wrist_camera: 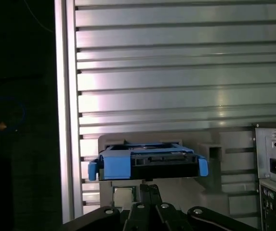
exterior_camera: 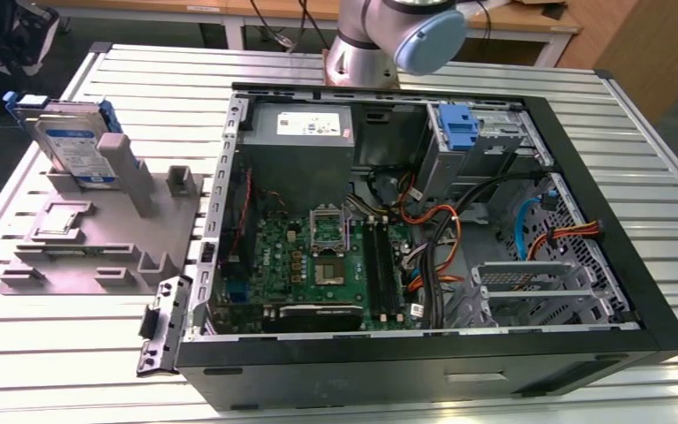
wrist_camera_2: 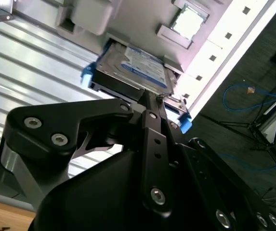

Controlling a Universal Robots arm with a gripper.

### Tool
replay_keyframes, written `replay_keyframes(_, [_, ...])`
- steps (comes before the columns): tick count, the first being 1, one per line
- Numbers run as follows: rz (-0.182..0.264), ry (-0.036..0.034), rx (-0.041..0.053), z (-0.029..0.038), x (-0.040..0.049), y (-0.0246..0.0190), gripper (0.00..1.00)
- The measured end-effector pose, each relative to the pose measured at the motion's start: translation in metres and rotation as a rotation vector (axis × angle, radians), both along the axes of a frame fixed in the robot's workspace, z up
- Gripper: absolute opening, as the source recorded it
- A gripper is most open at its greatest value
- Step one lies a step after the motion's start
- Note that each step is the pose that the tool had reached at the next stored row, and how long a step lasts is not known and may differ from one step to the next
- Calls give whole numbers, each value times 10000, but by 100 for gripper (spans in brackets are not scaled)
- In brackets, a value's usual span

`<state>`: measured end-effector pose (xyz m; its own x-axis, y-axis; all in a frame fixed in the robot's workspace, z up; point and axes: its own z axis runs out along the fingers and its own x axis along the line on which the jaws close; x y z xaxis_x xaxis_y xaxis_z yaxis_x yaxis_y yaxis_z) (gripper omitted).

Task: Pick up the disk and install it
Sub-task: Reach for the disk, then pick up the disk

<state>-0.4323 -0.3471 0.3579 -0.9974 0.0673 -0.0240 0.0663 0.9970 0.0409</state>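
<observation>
One disk [wrist_camera: 147,162] stands on edge in a grey holder [wrist_camera: 224,190], straight ahead of the gripper [wrist_camera: 149,187] and beyond its tips; the jaws are pressed together, gripping nothing.

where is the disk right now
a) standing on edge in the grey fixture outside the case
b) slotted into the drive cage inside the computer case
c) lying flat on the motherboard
a: the disk stands on edge in the grey fixture, on the exterior view's left of the open computer case and outside its walls.
</observation>
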Motion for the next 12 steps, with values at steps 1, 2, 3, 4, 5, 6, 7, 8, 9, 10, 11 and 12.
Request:
replay_keyframes(1, [2,2,-1,-4,-39,11,10])
replay_keyframes(2, [3,2,-1,-9,-74,29,10])
replay_keyframes(3, [3,1,-2,-13,-110,51,10])
replay_keyframes(4, [5,0,-3,-17,-144,68,10])
replay_keyframes(5, [7,0,-6,-20,-176,80,10])
replay_keyframes(6, [8,1,-9,-22,-196,85,10])
replay_keyframes(7, [7,1,-9,-22,-204,86,10])
replay_keyframes(8, [8,1,-9,-22,-204,85,10])
replay_keyframes(9, [9,0,-9,-23,-203,85,10])
replay_keyframes(10, [8,1,-9,-23,-204,85,10])
replay_keyframes(11, [8,0,-9,-23,-204,86,10])
replay_keyframes(12, [10,0,-9,-23,-204,86,10])
